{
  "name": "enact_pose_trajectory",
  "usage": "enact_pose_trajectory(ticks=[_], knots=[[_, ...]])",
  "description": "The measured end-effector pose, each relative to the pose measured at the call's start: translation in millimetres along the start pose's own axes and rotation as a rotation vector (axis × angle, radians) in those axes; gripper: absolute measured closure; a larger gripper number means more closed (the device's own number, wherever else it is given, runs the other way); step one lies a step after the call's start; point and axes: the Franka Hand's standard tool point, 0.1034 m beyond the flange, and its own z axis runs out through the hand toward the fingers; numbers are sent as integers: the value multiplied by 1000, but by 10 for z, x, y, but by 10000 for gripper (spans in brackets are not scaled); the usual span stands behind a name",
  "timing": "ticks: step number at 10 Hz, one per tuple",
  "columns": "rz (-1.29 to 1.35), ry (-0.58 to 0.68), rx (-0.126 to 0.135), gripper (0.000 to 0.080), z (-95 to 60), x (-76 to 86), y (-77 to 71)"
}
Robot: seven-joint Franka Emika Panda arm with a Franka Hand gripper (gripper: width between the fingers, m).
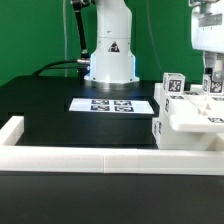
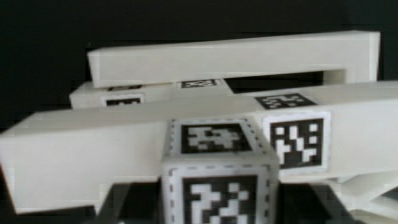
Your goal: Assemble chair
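Observation:
The chair's white blocky pieces (image 1: 188,118) sit stacked at the exterior view's right, with tagged posts (image 1: 172,86) standing up from them. My gripper (image 1: 210,76) hangs down over their right end. In the wrist view a tagged white post (image 2: 217,160) stands between my dark fingers (image 2: 139,198), which press on both its sides; my gripper (image 2: 217,204) is shut on it. Behind the post lie a wide white bar (image 2: 98,135), a tagged block (image 2: 294,135) and a flat U-shaped piece (image 2: 214,62).
The marker board (image 1: 110,104) lies on the black table in front of the arm's base (image 1: 108,60). A long low white border rail (image 1: 70,157) runs along the table's front and up the exterior view's left side (image 1: 12,128).

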Motion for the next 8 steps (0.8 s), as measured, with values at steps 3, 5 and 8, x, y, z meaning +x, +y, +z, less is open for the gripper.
enact_pose_trajectory(ticks=[3, 5, 8], knots=[[175, -12, 0, 511, -2, -5, -5], [231, -28, -2, 511, -3, -18, -5], [249, -44, -3, 511, -4, -30, -8]])
